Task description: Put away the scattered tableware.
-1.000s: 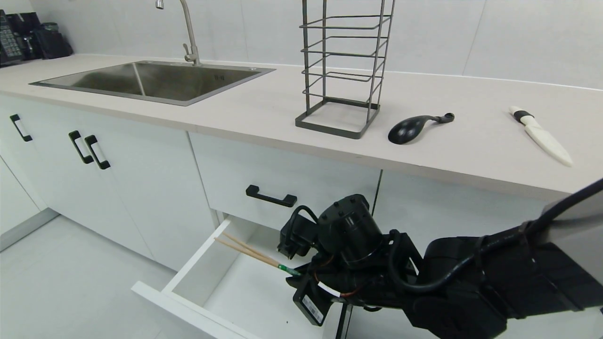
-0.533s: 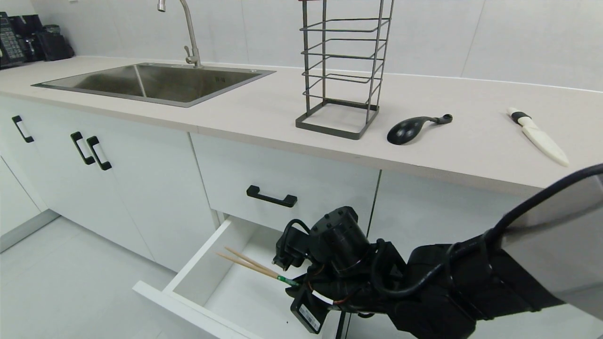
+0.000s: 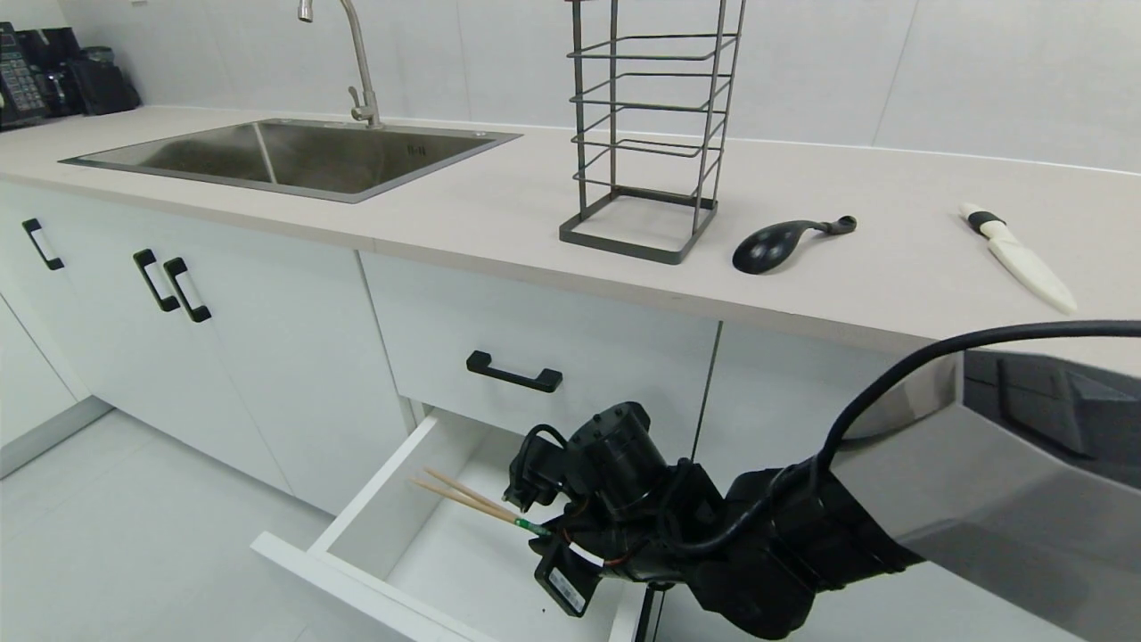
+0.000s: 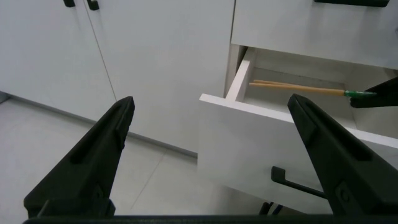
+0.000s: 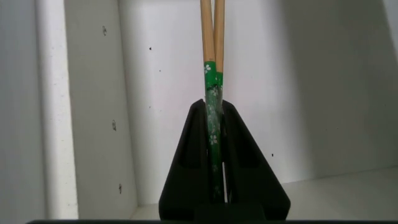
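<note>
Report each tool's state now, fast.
Left tool: open, holding nothing.
Right tool: closed on the chopsticks, over the open drawer.

Counter runs full width. Sink sunk in counter at 9 o'clock of rack; faucet at sink's 12, by wall. Spoon on counter just beside rack, at its 4 o'clock. Knife well apart, at spoon's 3. Under counter: shut drawer, open drawer directly below. Chopsticks inside open drawer space, above floor, clamped at 4 o'clock end by R gripper, free ends twd 10. L gripper before drawer front, apart, fingers spread.
</note>
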Tool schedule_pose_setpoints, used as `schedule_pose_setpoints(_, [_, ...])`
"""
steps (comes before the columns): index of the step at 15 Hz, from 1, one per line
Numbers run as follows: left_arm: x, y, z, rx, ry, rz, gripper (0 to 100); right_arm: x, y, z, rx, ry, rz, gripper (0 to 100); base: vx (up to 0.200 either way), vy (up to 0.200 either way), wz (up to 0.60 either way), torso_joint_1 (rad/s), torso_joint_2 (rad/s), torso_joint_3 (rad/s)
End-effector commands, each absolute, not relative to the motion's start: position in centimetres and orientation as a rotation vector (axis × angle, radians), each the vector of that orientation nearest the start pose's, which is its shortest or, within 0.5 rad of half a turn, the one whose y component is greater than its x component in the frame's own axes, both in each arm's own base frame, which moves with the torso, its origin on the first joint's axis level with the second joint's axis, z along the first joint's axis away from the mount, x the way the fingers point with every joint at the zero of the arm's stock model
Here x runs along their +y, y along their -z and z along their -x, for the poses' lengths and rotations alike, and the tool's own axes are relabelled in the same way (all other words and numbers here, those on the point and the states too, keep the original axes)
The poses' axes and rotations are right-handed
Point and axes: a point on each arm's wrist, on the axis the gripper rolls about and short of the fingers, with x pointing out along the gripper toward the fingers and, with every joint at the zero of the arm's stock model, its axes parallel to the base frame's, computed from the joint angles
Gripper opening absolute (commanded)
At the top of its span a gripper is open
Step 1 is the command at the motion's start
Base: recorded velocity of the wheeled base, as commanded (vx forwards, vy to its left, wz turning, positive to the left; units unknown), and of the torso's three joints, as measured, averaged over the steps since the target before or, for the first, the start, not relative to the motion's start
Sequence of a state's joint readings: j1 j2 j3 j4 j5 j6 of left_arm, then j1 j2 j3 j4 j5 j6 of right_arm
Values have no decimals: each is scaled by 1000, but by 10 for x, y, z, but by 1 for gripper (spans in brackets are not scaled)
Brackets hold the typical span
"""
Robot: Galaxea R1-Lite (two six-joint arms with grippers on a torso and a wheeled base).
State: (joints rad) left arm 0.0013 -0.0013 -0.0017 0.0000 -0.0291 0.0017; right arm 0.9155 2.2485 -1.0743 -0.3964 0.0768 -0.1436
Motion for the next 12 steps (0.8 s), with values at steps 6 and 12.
schedule_pose_setpoints(6, [-1, -76, 23, -2, 28, -2, 100, 330, -6, -258, 687, -980, 462, 0, 0, 0, 0, 0, 0, 0])
schedule_pose_setpoints(12, [-1, -76, 23, -2, 28, -2, 100, 340, 7, -264, 688, -983, 464, 0, 0, 0, 0, 0, 0, 0])
